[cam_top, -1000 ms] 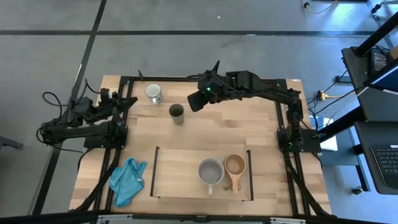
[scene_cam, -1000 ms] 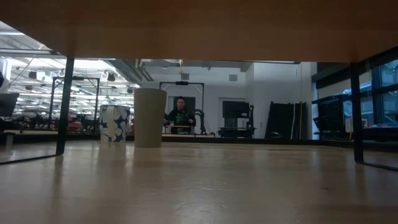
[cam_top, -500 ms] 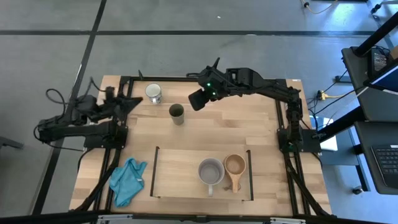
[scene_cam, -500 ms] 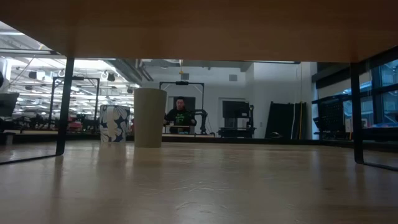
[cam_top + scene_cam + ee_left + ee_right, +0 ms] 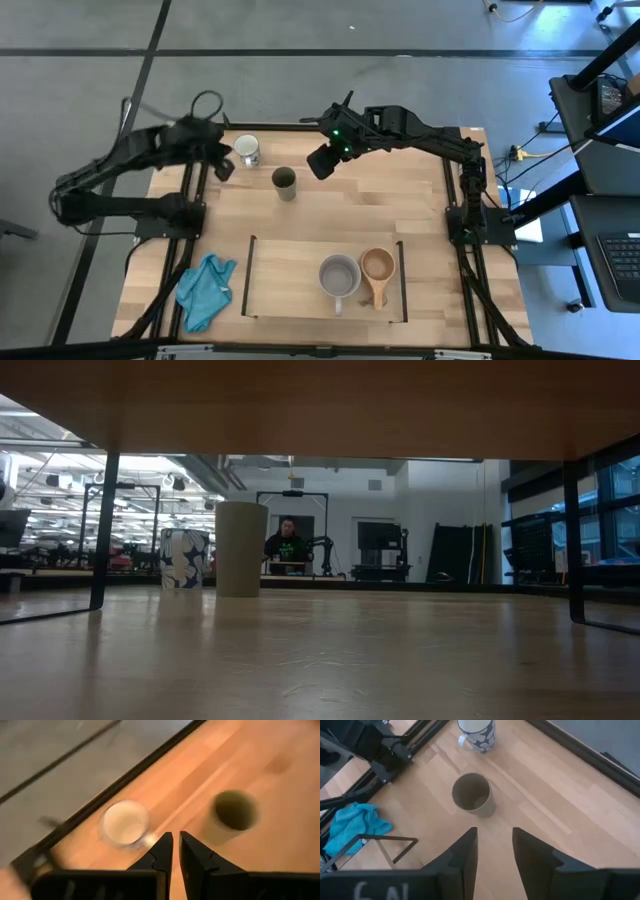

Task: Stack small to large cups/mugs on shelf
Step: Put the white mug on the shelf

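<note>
cups/mugs (image 5: 339, 275): 4 | shelf (image 5: 290, 275): 1 | cloth (image 5: 205, 289): 1

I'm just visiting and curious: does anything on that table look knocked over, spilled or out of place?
Nothing stands out. The grey mug and wooden cup stand upright on the shelf; the white mug and olive-green cup are upright behind it. The teal cloth lies crumpled, nothing spilled.
</note>
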